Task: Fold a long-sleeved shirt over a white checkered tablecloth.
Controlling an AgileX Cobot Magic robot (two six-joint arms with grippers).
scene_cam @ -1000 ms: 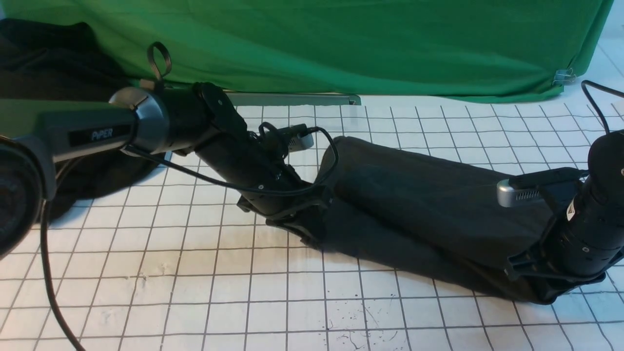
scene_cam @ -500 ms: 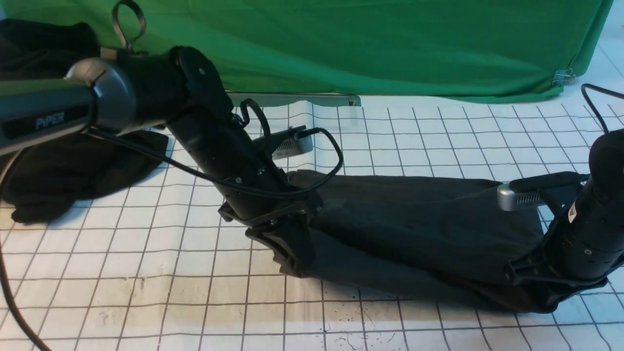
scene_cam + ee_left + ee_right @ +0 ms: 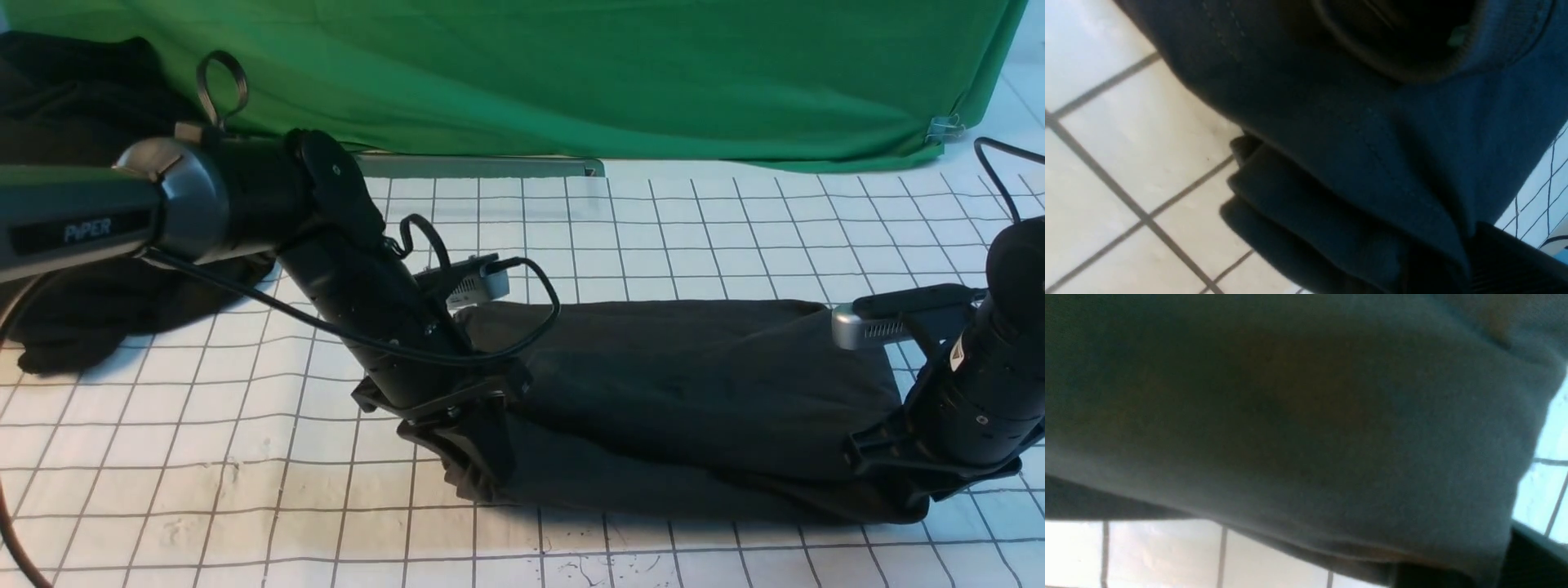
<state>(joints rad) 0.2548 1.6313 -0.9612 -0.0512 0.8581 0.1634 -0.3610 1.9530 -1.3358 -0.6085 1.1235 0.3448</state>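
Observation:
The long-sleeved shirt (image 3: 694, 384) lies as a long dark grey band across the white checkered tablecloth (image 3: 245, 490), folded over itself. My left gripper (image 3: 473, 465) is down at its left end with cloth bunched around the fingers. At the right end, my right gripper (image 3: 906, 498) is pressed low into the front corner. In the left wrist view the shirt (image 3: 1351, 143), with its ribbed collar, drapes over a dark finger (image 3: 1515, 265). In the right wrist view the shirt (image 3: 1290, 416) covers a finger (image 3: 1535, 559). The jaw gaps are hidden by cloth.
A black shapeless heap of cloth (image 3: 90, 302) lies at the back left behind my left arm. The green backdrop (image 3: 571, 73) hangs along the far edge, with a grey metal bar (image 3: 490, 167) at its foot. A black cable (image 3: 992, 175) loops at the far right.
My left gripper came toward me with the shirt's edge. The fold looks much as before.

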